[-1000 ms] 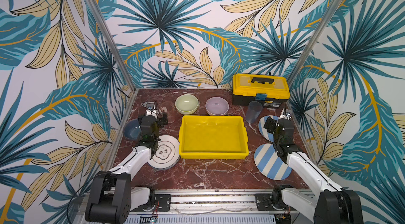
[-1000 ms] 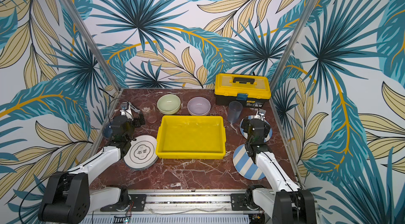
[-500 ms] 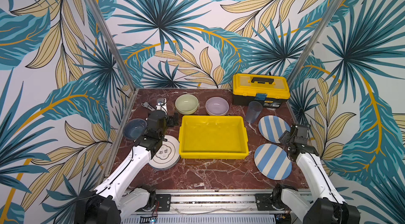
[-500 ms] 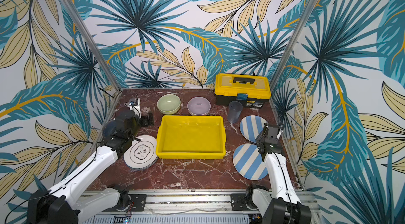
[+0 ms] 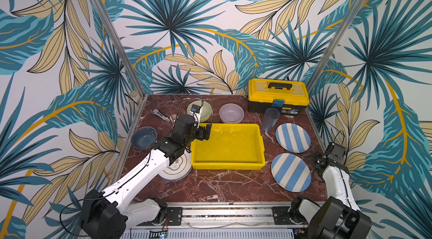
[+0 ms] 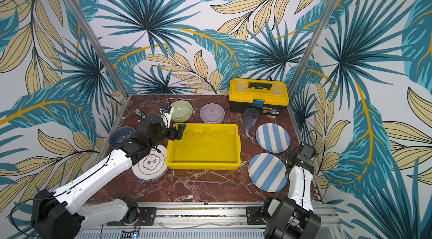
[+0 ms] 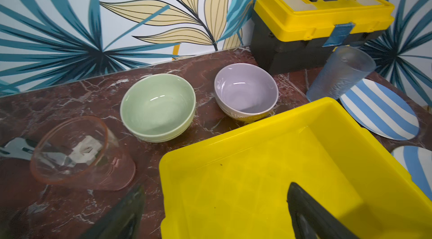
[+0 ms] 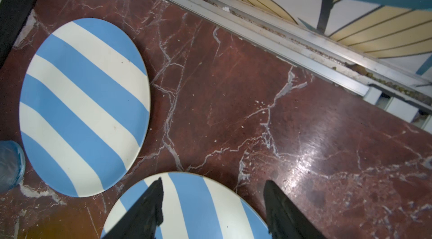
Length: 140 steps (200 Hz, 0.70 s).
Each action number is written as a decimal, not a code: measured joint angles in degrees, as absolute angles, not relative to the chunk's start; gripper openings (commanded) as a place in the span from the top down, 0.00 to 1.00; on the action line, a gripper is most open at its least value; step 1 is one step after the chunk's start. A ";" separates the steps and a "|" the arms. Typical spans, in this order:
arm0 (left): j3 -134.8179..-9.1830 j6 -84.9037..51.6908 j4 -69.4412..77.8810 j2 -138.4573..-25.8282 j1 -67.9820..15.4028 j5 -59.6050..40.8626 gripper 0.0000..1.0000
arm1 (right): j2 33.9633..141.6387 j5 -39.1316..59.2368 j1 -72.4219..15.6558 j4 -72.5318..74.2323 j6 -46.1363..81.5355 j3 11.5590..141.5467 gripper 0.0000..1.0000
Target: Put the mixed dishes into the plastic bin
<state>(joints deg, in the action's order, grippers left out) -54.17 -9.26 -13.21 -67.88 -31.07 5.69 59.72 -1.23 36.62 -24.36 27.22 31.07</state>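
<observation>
Right wrist view, nearest corner: why does the right gripper [image 8: 214, 181] sit like that over the near striped plate [image 8: 198, 205]?
– Its jaws stand apart with nothing between them. One finger is above the plate's face and the other above the bare table [image 8: 233, 109], so they straddle the rim. A flat plate offers little other hold, so I'd judge it is lining up an edge pinch
– And the white emblem plate [image 6: 152, 164] on the other side?
– It lies flat just beside the plastic bin [image 5: 228, 165], partly under the left arm. The bin sits mid-table between the two arms, probably so either can reach it, and it is empty: every dish is outside it
– So what is the left gripper [image 7: 215, 185] doing at the bin's corner?
– Its jaws are wide apart and hold nothing, one finger over the bin's floor and one over the table outside the wall. Whether it means to steady the bin or reach for the far dishes, I cannot tell
– What lies beyond it?
– The blue-grey bowl [image 5: 144, 137] is by the left wall, with a clear pinkish tumbler [image 7: 79, 153] nearby. Then come the green bowl [image 7: 159, 106] and the lilac bowl [image 7: 245, 90], side by side but apart. On the right is the second striped plate [image 5: 293, 137], with the bluish tumbler [image 5: 270, 119] upright just beside it. Farthest back is the toolbox [image 5: 278, 95], no dish, so I'd leave it there
</observation>
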 measured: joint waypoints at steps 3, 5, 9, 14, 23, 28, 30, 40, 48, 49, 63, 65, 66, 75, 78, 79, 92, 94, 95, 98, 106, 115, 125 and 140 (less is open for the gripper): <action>-54.30 -9.21 -13.39 -68.03 -31.20 5.48 0.05 | 59.79 -0.97 36.84 -24.36 27.27 30.96 0.30; -54.39 -9.19 -13.45 -68.20 -31.27 5.34 0.05 | 59.86 -0.75 37.01 -24.36 27.31 30.85 0.30; -54.57 -9.10 -13.63 -68.42 -31.40 5.10 0.05 | 59.99 -0.36 37.30 -24.36 27.44 30.70 0.30; -54.78 -8.95 -13.80 -68.73 -31.48 4.93 0.05 | 60.18 0.14 37.63 -24.40 27.53 30.57 0.30; -55.16 -8.73 -14.22 -69.12 -31.46 4.75 0.05 | 60.62 0.95 38.15 -24.40 27.79 30.37 0.30; -55.46 -8.51 -14.79 -69.30 -31.46 4.64 0.05 | 60.84 1.41 38.39 -24.34 27.97 30.22 0.30; -55.59 -8.47 -14.94 -69.34 -31.46 4.67 0.05 | 60.90 1.52 38.48 -24.34 28.05 30.17 0.30; -56.23 -8.21 -15.97 -69.49 -31.46 4.56 0.05 | 61.28 2.31 38.83 -24.29 28.32 29.80 0.30; -56.75 -8.08 -16.56 -69.54 -31.46 4.36 0.05 | 61.63 3.09 39.05 -24.29 28.62 29.47 0.31; -56.86 -8.05 -16.67 -69.54 -31.46 4.27 0.05 | 61.69 3.16 39.07 -24.32 28.75 29.41 0.31; -58.17 -7.90 -17.89 -69.56 -31.46 3.49 0.05 | 62.50 4.25 39.35 -24.36 29.21 28.82 0.33; -58.30 -7.90 -17.98 -69.56 -31.46 3.38 0.05 | 62.61 4.36 39.35 -24.38 29.23 28.75 0.34; -58.43 -7.90 -18.06 -69.56 -31.46 3.27 0.05 | 62.65 4.43 39.38 -24.40 29.26 28.73 0.34; -59.22 -7.88 -18.65 -69.56 -31.46 2.61 0.05 | 63.05 4.84 39.42 -24.73 29.58 28.60 0.34; -59.42 -7.88 -18.81 -69.56 -31.46 2.20 0.05 | 63.11 4.97 39.42 -24.84 29.67 28.60 0.35; -59.46 -7.86 -18.83 -69.56 -31.46 2.13 0.05 | 63.11 5.02 39.42 -24.93 29.69 28.60 0.35; -60.25 -7.66 -19.42 -69.58 -31.46 0.19 0.05 | 63.02 5.65 39.44 -25.43 30.04 28.58 0.36; -60.31 -7.55 -19.46 -69.60 -31.46 -0.10 0.05 | 63.00 5.67 39.44 -25.50 30.06 28.58 0.36; -60.34 -7.51 -19.49 -69.63 -31.46 -0.25 0.06 | 63.00 5.72 39.44 -25.54 30.11 28.58 0.36; -60.49 -7.42 -19.55 -69.67 -31.46 -1.06 0.06 | 62.96 5.82 39.44 -25.63 30.22 28.58 0.36; -60.77 -7.11 -19.88 -69.82 -31.51 -2.72 0.07 | 62.83 6.04 39.44 -25.85 30.37 28.58 0.37; -61.08 -6.83 -20.45 -70.19 -31.75 -4.64 0.08 | 62.63 6.22 39.44 -26.02 30.46 28.56 0.38; -61.25 -6.79 -20.91 -70.76 -32.40 -6.26 0.10 | 62.54 6.57 39.46 -26.24 30.65 28.56 0.38; -61.43 -6.68 -22.20 -71.81 -34.52 -7.77 0.10 | 62.54 7.14 39.46 -26.92 30.85 28.56 0.39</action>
